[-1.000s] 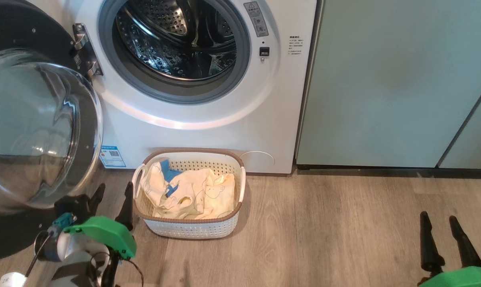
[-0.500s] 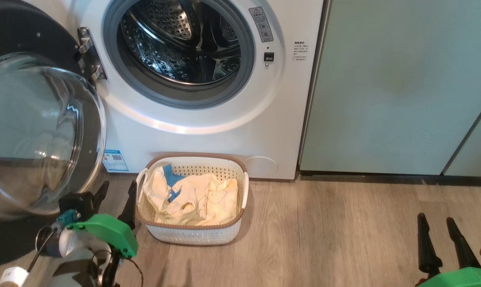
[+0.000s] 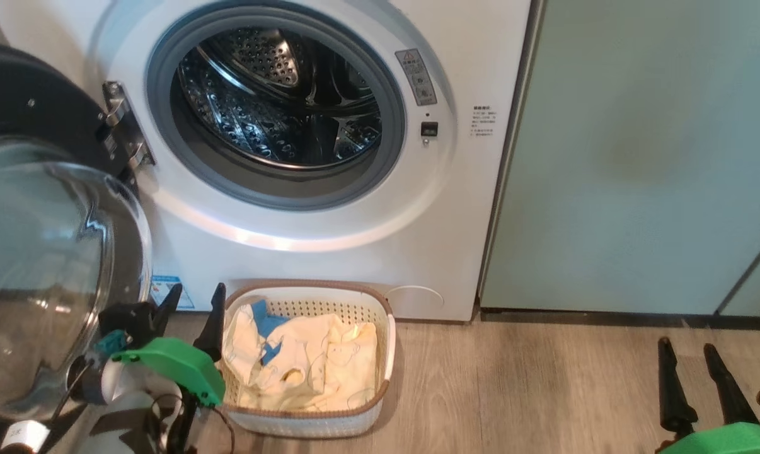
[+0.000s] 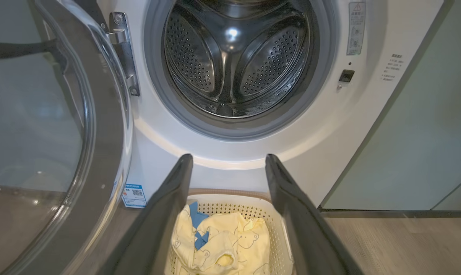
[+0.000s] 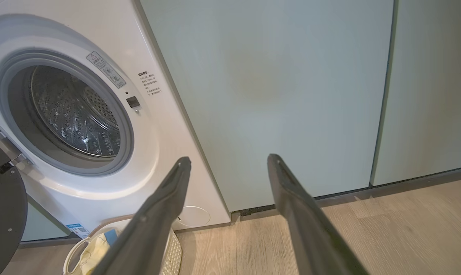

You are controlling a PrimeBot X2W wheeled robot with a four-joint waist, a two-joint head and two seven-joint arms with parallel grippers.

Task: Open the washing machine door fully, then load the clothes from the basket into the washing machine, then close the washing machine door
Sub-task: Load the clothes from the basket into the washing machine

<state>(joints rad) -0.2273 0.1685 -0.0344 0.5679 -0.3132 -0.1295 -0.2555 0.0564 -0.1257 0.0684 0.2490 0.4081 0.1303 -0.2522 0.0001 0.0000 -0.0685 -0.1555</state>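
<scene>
- The robot's rolled forward over the last second, so the washing machine (image 3: 329, 271) sits lower in the picture. The stuff around it hasn't actually budged.
- Left of the washing machine: the washing machine door (image 3: 46, 265) is swung wide open, a glossy black ring around a clear bulging glass bowl. It hangs off a metal hinge (image 3: 123, 132) at the left edge of the opening.
- Low in front of the washing machine's left corner: the left gripper (image 3: 198, 287) points up at the machine behind a green housing. Its two dark tapered fingers are spread wide with nothing between them, and the right one is just at the basket's left rim.
- Right against the foot of the washing machine: the basket (image 3: 304, 283), cream perforated plastic with a brown rim. The clothes (image 3: 310, 359) are crumpled inside, soft pale yellow with bear outlines and blue bits.
- The machine itself: smooth white front, grey rubbery ring, shiny steel drum (image 3: 273, 107) with punched holes.
- Right of the washing machine: flat pale green cabinet doors (image 3: 638, 157) above the wood-grain floor (image 3: 512, 391).
- Well right of the washing machine, low over the floor: the right gripper (image 3: 687, 344), fingers up, parted and empty.
</scene>
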